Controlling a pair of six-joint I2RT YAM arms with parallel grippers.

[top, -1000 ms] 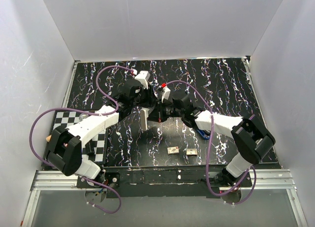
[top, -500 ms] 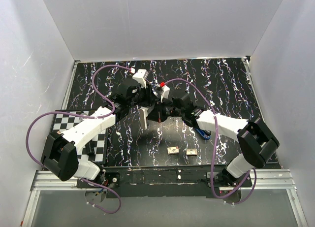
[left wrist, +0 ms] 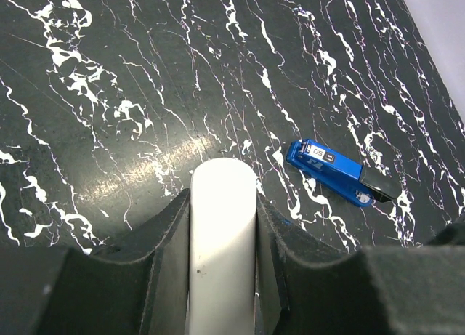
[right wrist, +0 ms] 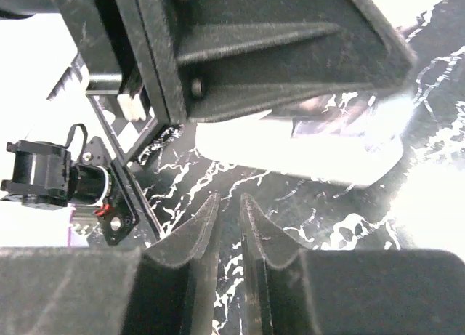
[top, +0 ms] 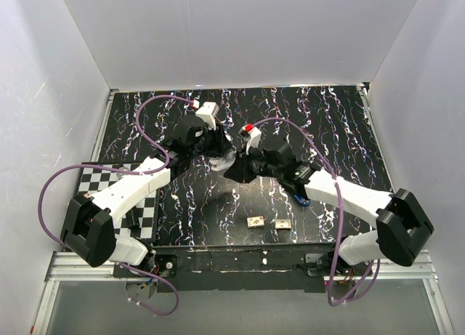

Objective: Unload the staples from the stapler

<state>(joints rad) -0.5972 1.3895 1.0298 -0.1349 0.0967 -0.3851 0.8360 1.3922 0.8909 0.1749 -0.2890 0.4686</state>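
My left gripper [left wrist: 222,204] is shut on a white stapler [left wrist: 222,226] and holds it above the black marbled table; in the top view the stapler [top: 222,159] is blurred at the gripper [top: 216,150]. My right gripper [top: 234,168] sits just right of the stapler. In the right wrist view its fingertips [right wrist: 209,217] stand nearly together around my right gripper [right wrist: 229,208], with nothing between them, and point at the table below the stapler [right wrist: 305,150]. I see no staples in the stapler.
A small blue stapler-like object [left wrist: 334,171] lies on the table, partly under the right arm in the top view [top: 301,198]. Two small metallic blocks [top: 255,222] [top: 282,224] lie near the front edge. A checkered board [top: 98,176] sits at left.
The long white part that hung below the left gripper is still held, now blurred in the top view. The right gripper has drawn back from the stapler, to the right.
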